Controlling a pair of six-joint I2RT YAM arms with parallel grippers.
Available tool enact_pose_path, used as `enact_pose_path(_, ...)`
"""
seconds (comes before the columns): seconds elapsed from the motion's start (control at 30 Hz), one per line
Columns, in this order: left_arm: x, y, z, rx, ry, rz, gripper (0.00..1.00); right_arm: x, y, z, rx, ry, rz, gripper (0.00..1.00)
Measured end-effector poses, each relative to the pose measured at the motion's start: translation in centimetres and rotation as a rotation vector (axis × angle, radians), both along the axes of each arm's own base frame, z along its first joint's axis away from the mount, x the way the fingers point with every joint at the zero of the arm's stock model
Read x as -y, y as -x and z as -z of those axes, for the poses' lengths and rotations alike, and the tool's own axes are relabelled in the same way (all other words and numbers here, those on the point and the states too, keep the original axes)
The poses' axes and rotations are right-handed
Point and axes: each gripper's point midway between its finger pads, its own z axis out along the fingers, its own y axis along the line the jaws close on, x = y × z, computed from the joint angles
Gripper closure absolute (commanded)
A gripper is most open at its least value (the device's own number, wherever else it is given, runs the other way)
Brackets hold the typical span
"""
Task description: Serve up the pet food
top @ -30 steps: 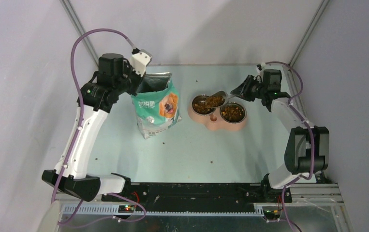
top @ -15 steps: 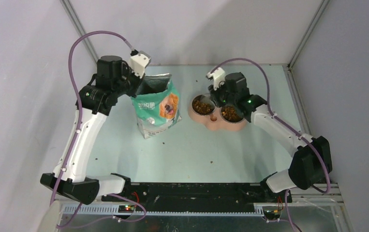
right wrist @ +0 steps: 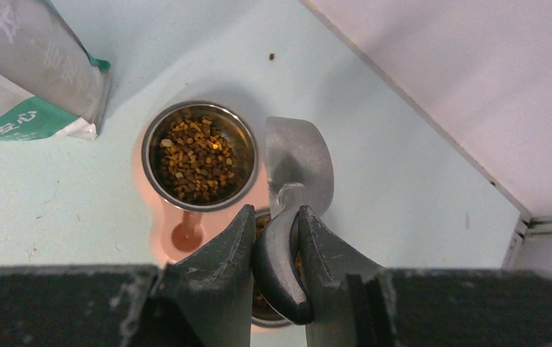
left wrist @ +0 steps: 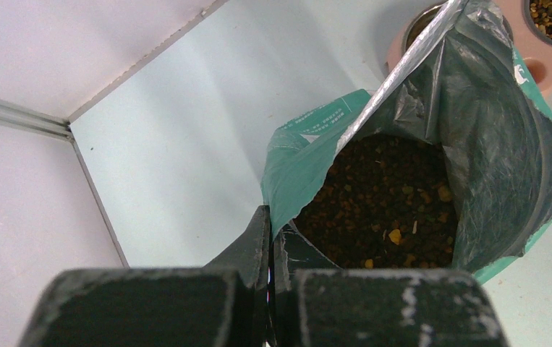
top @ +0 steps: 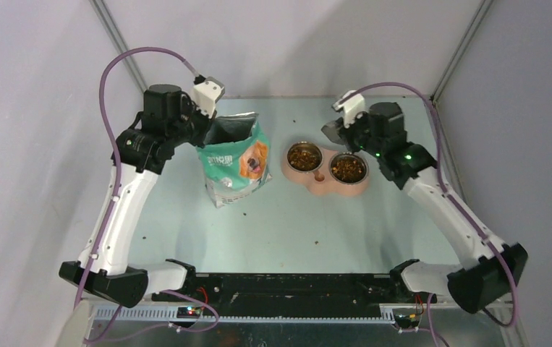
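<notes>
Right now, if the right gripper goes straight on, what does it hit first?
Probably the back wall: the right gripper points there, with the empty scoop it holds leading. Depth is unclear.

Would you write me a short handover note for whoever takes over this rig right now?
Left gripper: shut on the rim of the open bag, holding it upright.
Right gripper: shut on the handle of the scoop, which is empty, by the far edge of the feeder.
Pet food: in both bowls; more in the bag.
Left: probably only set the scoop down and release the bag.
</notes>
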Motion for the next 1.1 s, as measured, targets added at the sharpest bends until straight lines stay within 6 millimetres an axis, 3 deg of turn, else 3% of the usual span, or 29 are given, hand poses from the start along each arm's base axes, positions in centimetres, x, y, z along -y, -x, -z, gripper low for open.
enact_pose_path(0.13, 0.1, 0.4, -0.1, -0.006, 0.014, 0.005, 1.00, 1.6, 3.8, -1.7, -0.089, -0.147, -0.032, 1.00)
enact_pose_path(0.3, 0.3, 0.9, -0.1, -0.018, 0.030, 0.012, 1.00, 0.6, 9.6, -1.4, -0.316, -0.358, -0.140, 1.00)
enact_pose_path(0.37, 0.4, 1.2, -0.1, -0.024, 0.037, 0.018, 1.00, -0.3, 11.7, 0.4, -0.450, -0.429, -0.174, 1.00)
enact_pose_path(0.43, 0.5, 1.5, -0.1, -0.028, 0.041, 0.025, 1.00, -1.0, 13.8, 3.8, -0.642, -0.500, -0.170, 1.00)
enact_pose_path(0.67, 0.7, 2.2, -0.1, -0.037, 0.052, 0.046, 1.00, -0.5, 17.2, 13.8, -1.090, -0.619, 0.044, 1.00)
enact_pose_path(0.7, 0.8, 2.3, -0.1, -0.037, 0.053, 0.049, 1.00, -0.2, 17.5, 14.8, -1.126, -0.625, 0.080, 0.94)
enact_pose_path(0.8, 0.9, 2.7, 0.0, -0.042, 0.060, 0.062, 1.00, 0.6, 18.0, 16.8, -1.181, -0.643, 0.167, 0.64)
enact_pose_path(0.87, 1.0, 2.9, 0.1, -0.042, 0.063, 0.067, 1.00, 1.3, 17.9, 17.4, -1.203, -0.678, 0.224, 0.52)
enact_pose_path(1.1, 1.4, 3.3, 0.1, -0.053, 0.076, 0.092, 1.00, 4.8, 15.6, 18.0, -1.151, -0.771, 0.410, 0.22)
